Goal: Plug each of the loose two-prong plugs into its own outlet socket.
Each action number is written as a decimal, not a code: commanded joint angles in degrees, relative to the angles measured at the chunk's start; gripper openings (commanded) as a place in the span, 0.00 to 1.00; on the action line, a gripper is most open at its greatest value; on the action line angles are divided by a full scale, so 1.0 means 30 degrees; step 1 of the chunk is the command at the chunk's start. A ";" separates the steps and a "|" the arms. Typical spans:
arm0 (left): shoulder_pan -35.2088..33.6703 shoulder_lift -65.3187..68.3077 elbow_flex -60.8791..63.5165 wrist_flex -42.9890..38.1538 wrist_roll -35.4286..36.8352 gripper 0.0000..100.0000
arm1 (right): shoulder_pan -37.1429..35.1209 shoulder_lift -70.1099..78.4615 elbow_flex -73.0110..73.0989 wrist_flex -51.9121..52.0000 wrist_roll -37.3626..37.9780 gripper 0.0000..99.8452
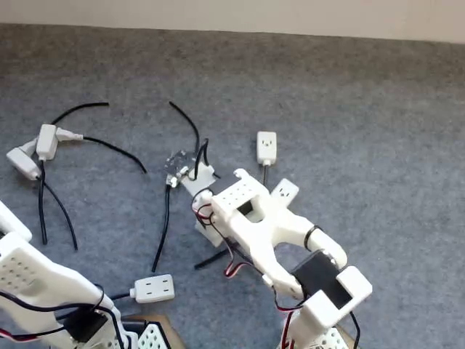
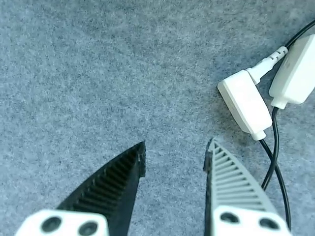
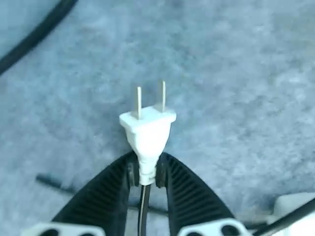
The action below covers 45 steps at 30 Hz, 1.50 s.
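Your right gripper (image 3: 146, 169) is closed narrow on one two-prong plug (image 3: 147, 125). The jaws pinch its neck just where the black cord leaves it. Both flat prongs point away from the wrist over the grey carpet (image 3: 246, 73). In the high view, your right arm (image 1: 269, 225) runs from the lower right toward the middle of the frame. Its tip ends just left of centre, among several black cords (image 1: 163, 218).

Your left gripper (image 2: 175, 150) stands half open, with two black fingers, the right one grey in the glare, and nothing held; carpet shows through the gap. Near it lie two white cord blocks, one block (image 2: 244, 103) just beside the other block (image 2: 298, 69), each trailing a black cord. You cannot tell whether the two are joined. In the high view the pair sits at the upper left of the frame, and your left arm (image 1: 36, 283) fills the lower left corner.

Count three more white outlet sockets in the high view:
- The first socket (image 1: 267, 147) lies above centre, just beyond the right arm's tip.
- The second socket (image 1: 285, 191) sits against the right side of that arm, partly hidden by it.
- The third socket (image 1: 154, 289) lies low in the middle of the frame, well apart from the other two, with its cord leading left toward the left arm.
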 commanded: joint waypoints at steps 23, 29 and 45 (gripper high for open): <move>1.4813 -1.0300 0.4440 0.6388 0.0967 0.25 | 0.0425 -1.7919 1.1883 -0.7722 -0.1788 0.01; 1.6190 -1.8271 1.5927 0.0000 0.1377 0.24 | 0.0337 -1.8066 1.2381 -0.7780 -0.1905 0.01; 1.6132 -2.6505 2.6564 0.4864 -0.8293 0.24 | 0.6403 -1.8066 0.9216 -0.3795 -0.2315 0.01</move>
